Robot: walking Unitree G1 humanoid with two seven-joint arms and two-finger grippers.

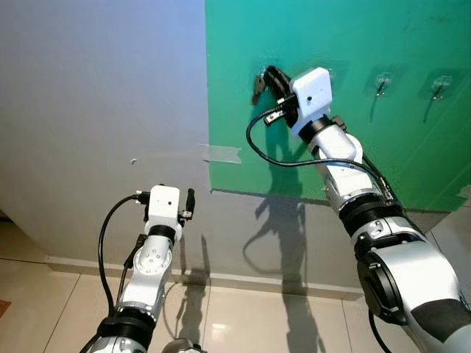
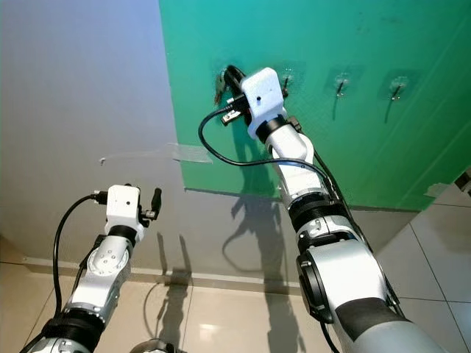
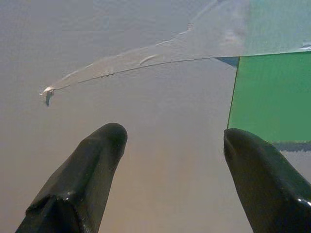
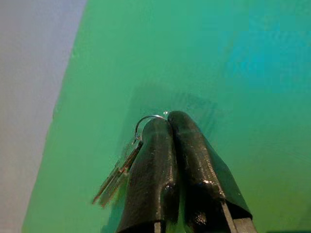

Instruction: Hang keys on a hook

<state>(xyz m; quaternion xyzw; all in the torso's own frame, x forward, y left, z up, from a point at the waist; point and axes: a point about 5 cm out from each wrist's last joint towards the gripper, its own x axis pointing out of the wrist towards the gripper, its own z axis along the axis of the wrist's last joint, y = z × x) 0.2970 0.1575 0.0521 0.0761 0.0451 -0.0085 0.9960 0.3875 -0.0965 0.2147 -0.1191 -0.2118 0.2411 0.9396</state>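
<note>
My right gripper (image 1: 268, 74) is raised against the green panel (image 1: 331, 154), at the leftmost of several clear adhesive hooks. Its fingers (image 4: 167, 160) are pressed together, shut on the key ring (image 4: 146, 121). The keys (image 4: 116, 177) dangle beside the fingers and show as a small dark bunch (image 1: 257, 88) at the panel. The leftmost hook sits behind the fingertips, so I cannot tell whether the ring is around it. My left gripper (image 3: 176, 132) is held low before the grey wall, open and with nothing in it.
Three more hooks (image 1: 381, 84) (image 1: 440, 87) sit to the right on the panel. A strip of clear tape (image 1: 221, 153) crosses the panel's left edge onto the grey wall (image 1: 103, 110). Tiled floor (image 1: 243, 316) lies below.
</note>
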